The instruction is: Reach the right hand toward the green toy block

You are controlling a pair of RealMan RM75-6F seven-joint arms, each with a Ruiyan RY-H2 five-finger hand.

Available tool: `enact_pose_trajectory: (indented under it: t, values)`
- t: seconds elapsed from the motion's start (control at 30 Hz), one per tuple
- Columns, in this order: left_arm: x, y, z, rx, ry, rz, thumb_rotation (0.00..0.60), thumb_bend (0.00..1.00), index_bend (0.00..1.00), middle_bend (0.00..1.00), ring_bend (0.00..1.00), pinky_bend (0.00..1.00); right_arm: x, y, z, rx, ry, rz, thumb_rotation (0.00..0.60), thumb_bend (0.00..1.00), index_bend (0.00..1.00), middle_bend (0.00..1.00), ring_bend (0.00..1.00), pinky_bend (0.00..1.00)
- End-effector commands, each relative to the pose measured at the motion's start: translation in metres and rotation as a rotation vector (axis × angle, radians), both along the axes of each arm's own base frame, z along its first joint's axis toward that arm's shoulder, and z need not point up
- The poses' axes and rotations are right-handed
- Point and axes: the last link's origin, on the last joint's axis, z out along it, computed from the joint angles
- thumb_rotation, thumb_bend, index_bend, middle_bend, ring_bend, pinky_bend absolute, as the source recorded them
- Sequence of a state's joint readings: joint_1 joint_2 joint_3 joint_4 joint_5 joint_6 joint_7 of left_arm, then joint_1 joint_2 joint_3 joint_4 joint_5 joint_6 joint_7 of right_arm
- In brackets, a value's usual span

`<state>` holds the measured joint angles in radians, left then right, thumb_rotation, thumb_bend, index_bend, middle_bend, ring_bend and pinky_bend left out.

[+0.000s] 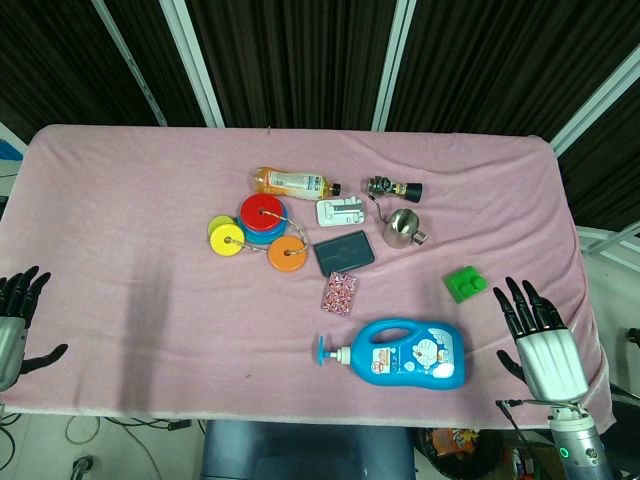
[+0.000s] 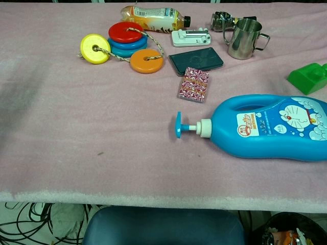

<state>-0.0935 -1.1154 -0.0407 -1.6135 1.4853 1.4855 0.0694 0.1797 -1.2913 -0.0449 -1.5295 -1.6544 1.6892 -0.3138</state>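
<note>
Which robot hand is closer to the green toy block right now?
Right. The right robot hand hovers open just beside the green toy block, toward the table's near right corner. The left robot hand is at the opposite table edge.

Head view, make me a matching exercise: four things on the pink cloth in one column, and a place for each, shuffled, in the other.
Things:
1. green toy block
2. blue pump bottle
3. metal cup
4. orange drink bottle

Places:
A. lying on its side nearest the front edge, pump pointing left
B. furthest back on the cloth, lying down behind the red disc
C. just ahead of the right hand, to its left
D. right of the dark flat case, near the white charger

Pairs: 1-C, 2-A, 3-D, 4-B
</note>
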Motion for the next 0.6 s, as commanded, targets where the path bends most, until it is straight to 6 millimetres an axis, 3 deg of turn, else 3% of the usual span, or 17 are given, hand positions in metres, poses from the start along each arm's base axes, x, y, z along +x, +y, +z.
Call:
enact_pose_trajectory:
  t: [0.03, 0.6]
  values:
    - [-0.0001, 0.0, 0.0, -0.002, 0.0, 0.002, 0.6, 0.0, 0.0, 0.0, 0.0, 0.0, -0.0016, -0.0001, -0.0018, 0.014, -0.009, -0.019, 0.6, 0.12, 0.0, 0.0, 0.0, 0.24]
    - [0.0001, 0.0006, -0.0002, -0.006, -0.007, 0.01, 0.6, 0.0, 0.0, 0.0, 0.0, 0.0, 0.0065, -0.0078, -0.0056, 0.065, -0.095, -0.075, 0.6, 0.12, 0.0, 0.0, 0.0, 0.24]
